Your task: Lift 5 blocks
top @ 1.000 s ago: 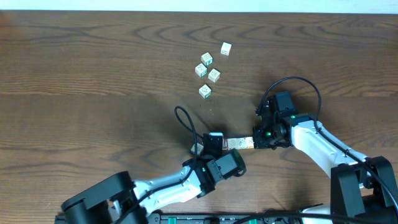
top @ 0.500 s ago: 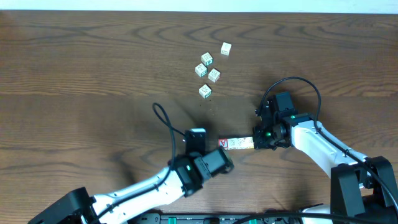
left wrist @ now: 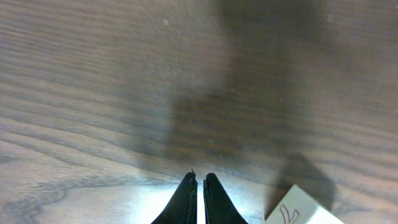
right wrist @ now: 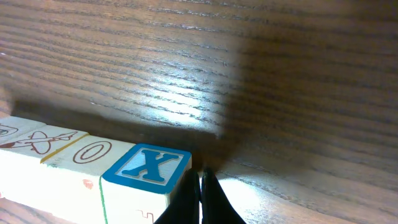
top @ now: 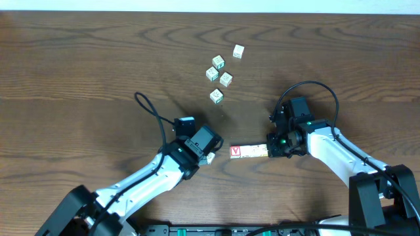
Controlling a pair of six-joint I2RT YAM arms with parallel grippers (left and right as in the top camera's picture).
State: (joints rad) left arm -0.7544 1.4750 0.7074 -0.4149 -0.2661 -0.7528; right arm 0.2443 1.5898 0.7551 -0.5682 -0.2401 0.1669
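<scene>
Nothing is lifted yet, by the look of it. The row of blocks (top: 249,151) lies flat on the table (top: 79,78), from the red-faced V block (top: 235,151) to the blue-edged X block (right wrist: 148,167). It seems complete, with a loose cream cube (top: 211,157) lying apart, probably a sixth. The right gripper (right wrist: 200,185) reaches in low, its pincer together, tips against the X end. The left gripper (left wrist: 198,186) hangs over bare wood just beside the loose cube, pincer together and empty, clear of the red end.

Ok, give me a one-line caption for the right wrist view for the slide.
Shut right gripper beside the blue X block at the end of a row of blocks on the table.
</scene>
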